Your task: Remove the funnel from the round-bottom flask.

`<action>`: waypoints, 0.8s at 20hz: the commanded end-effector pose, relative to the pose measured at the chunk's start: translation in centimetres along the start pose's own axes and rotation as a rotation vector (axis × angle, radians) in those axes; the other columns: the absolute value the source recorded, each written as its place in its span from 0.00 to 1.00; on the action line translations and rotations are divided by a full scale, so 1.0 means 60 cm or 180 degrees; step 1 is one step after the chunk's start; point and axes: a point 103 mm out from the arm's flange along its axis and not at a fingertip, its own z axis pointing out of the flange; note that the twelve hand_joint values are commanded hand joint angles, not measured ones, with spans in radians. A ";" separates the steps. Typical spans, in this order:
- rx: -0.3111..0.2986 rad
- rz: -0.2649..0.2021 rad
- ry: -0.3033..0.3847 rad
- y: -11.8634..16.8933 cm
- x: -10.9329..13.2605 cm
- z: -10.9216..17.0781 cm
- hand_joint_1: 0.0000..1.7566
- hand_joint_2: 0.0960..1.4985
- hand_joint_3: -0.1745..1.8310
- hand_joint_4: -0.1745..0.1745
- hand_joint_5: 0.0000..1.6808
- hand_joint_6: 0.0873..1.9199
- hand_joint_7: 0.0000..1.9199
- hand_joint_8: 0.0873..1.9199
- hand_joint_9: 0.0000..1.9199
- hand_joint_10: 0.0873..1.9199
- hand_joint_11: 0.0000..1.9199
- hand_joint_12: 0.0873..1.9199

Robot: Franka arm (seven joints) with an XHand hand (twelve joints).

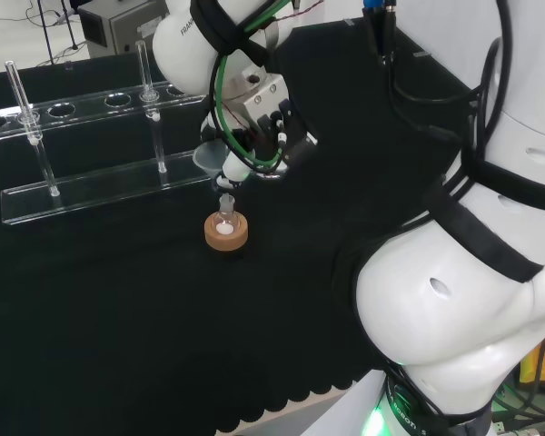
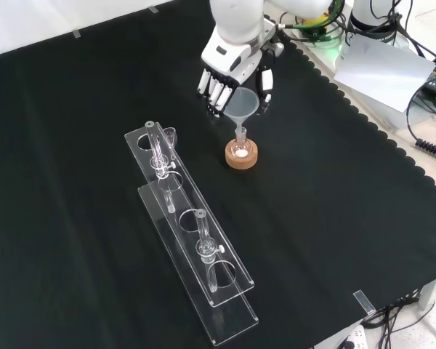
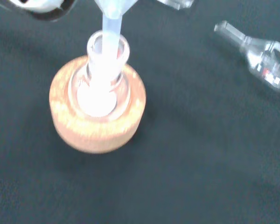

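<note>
Fingers [image 2: 216, 91] and thumb pinch the funnel [image 2: 243, 107], its stem inside the flask [image 2: 240, 149].

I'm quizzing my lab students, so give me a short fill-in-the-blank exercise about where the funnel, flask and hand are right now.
1. The round-bottom flask sits on a ____ ring.
2. The funnel has its stem inside the flask's ____.
3. The hand is at the funnel's wide ____ end.
4. At the flask's bottom lies something ____ in colour.

Missing words: cork; neck; top; white
</note>
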 end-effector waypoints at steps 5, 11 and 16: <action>0.0004 0.0060 -0.0203 -0.020 -0.015 -0.098 0.46 0.44 0.40 0.49 0.39 0.30 0.38 0.24 0.55 0.11 0.37 0.62; 0.0012 0.0134 -0.0170 -0.041 -0.030 -0.135 0.45 0.43 0.40 0.49 0.38 0.32 0.38 0.25 0.55 0.11 0.37 0.62; -0.0059 0.0202 -0.0154 -0.050 -0.043 -0.168 0.45 0.43 0.40 0.50 0.38 0.33 0.38 0.25 0.55 0.11 0.37 0.62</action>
